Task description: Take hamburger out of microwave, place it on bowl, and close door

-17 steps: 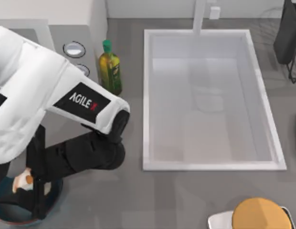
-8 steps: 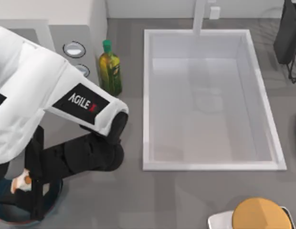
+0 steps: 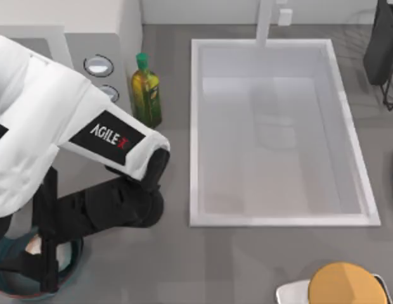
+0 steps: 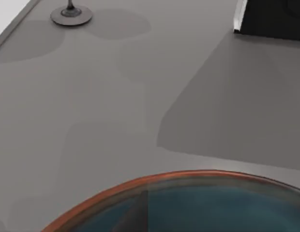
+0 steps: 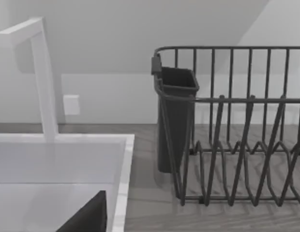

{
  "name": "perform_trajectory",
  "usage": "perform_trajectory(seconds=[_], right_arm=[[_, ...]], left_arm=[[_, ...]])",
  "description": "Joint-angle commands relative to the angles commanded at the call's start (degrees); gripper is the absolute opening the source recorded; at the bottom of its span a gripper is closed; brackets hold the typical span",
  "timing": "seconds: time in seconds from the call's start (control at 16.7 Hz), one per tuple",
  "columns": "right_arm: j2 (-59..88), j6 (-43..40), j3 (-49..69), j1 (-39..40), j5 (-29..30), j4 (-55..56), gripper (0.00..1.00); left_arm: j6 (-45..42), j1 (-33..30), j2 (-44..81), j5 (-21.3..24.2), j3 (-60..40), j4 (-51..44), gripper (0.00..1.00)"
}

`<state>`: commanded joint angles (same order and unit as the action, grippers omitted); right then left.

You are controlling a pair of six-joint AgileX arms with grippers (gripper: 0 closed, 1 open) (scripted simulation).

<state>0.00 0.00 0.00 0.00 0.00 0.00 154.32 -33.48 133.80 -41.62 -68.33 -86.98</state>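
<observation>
My left arm reaches down to the table's front left, where its gripper hangs low inside the dark teal bowl. A pale sliver of the hamburger shows between the gripper's dark parts. In the left wrist view the bowl's rim curves just below the camera. The white microwave stands at the back left, its two round dials facing the bottle. My arm hides the door. A dark wedge of my parked right gripper shows beside the sink's corner.
A green-capped oil bottle stands between the microwave and the white sink with its faucet. An orange-yellow disc lies on a white plate at the front right. A dark dish rack stands at the back right.
The hamburger has gone down from my left gripper into the bowl, so less of the bun shows. Nothing else has moved.
</observation>
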Motion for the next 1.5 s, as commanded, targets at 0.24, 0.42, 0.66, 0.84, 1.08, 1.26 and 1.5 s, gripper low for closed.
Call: perform_trajectory(seconds=[0.24, 0.42, 0.66, 0.84, 1.08, 1.26, 1.5], right_arm=[[0.0, 0.0, 0.0, 0.0, 0.0, 0.0, 1.00], [0.0, 0.0, 0.0, 0.0, 0.0, 0.0, 1.00], [0.0, 0.0, 0.0, 0.0, 0.0, 0.0, 1.00], [0.0, 0.0, 0.0, 0.0, 0.0, 0.0, 1.00], [0.0, 0.0, 0.0, 0.0, 0.0, 0.0, 1.00], [0.0, 0.0, 0.0, 0.0, 0.0, 0.0, 1.00], [0.0, 0.0, 0.0, 0.0, 0.0, 0.0, 1.00]], left_arm=[[0.0, 0.0, 0.0, 0.0, 0.0, 0.0, 1.00], [0.0, 0.0, 0.0, 0.0, 0.0, 0.0, 1.00], [5.7, -0.9, -3.7, -2.5, -0.3, -1.2, 1.00], [2.3, 0.2, -6.4, -1.8, 1.5, 2.1, 1.00], [-10.5, 3.6, -16.7, 1.0, 7.7, 13.3, 1.00], [-26.3, 7.4, -28.9, 4.3, 14.6, 24.9, 1.00], [-53.9, 13.2, -49.5, 10.4, 25.6, 41.8, 1.00]])
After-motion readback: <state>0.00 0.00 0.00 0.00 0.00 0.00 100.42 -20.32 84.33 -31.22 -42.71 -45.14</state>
